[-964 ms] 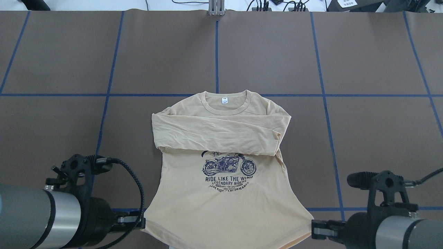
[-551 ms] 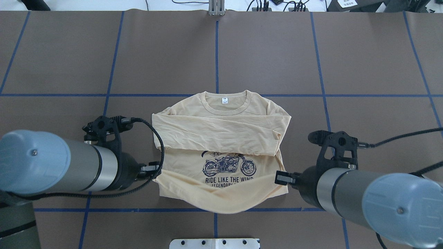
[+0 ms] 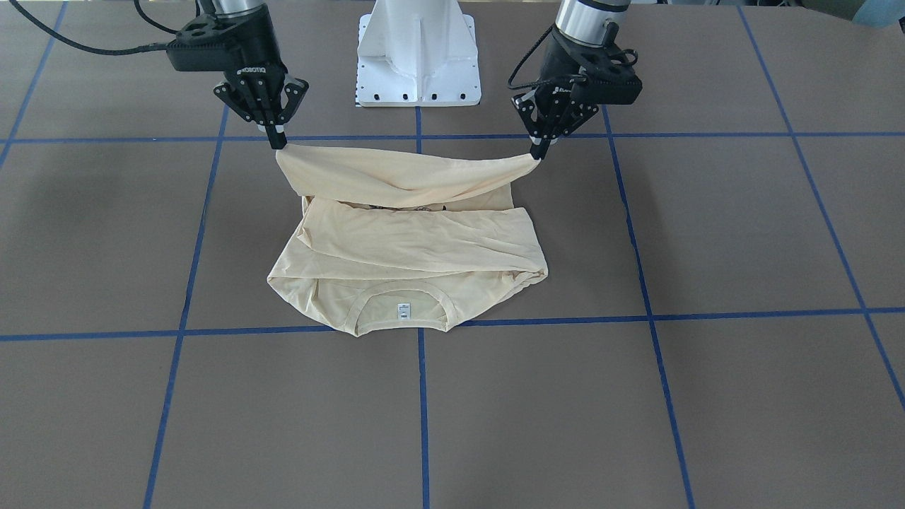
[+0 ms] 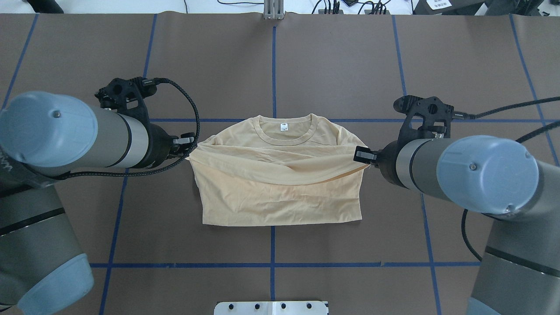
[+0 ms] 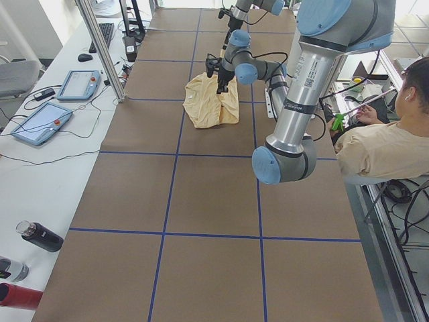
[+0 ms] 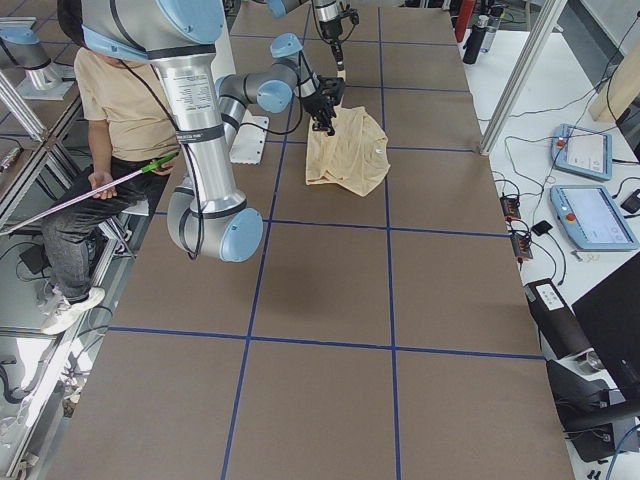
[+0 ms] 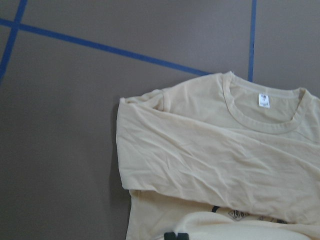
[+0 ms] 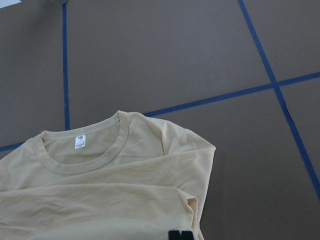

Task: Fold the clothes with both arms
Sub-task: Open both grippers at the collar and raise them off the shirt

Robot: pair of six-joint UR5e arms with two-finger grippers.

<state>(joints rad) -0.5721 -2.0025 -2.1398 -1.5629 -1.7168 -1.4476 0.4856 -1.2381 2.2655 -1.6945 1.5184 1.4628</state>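
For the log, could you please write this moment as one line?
left gripper, right gripper: gripping hem corners | pale cream long-sleeved shirt: hem raised

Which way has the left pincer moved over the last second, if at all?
Yes. Overhead, the left pincer went from the near blue line toward the far blue line, carrying the shirt hem.

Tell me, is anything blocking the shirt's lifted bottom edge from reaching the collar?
Nothing visible. The left gripper and right gripper hold the shirt's bottom corners up; between them and the collar lie only the shirt's own flat folded sleeves.
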